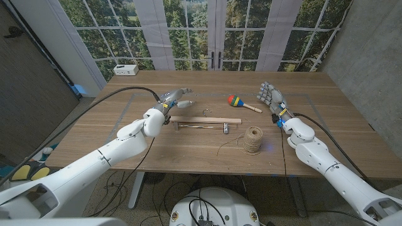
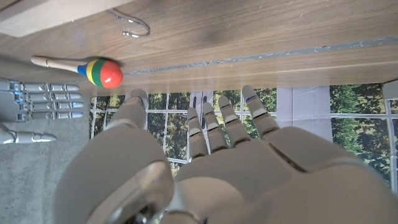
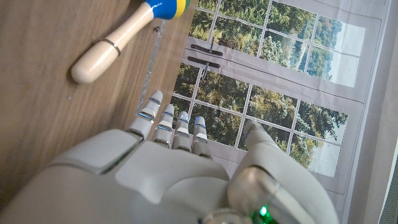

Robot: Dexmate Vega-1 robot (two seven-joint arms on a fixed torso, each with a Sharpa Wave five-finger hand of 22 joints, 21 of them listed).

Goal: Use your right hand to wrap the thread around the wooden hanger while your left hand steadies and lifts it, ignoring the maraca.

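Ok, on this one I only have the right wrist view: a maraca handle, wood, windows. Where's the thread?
Observer: The thread spool stands upright on the table, nearer the robot than the maraca, with a loose end trailing left.
Operator: And the hanger?
Observer: The wooden hanger lies flat just beyond the spool, its hook pointing away from the robot.
Operator: Is the left robot hand on it?
Observer: No. The left robot hand is by the hanger's left end, fingers apart, holding nothing.

Bare tabletop (image 1: 314, 132) lies between the right hand (image 1: 271, 98) and the twine spool (image 1: 253, 139); the maraca (image 1: 241, 103) lies near the hanger (image 1: 205, 121).
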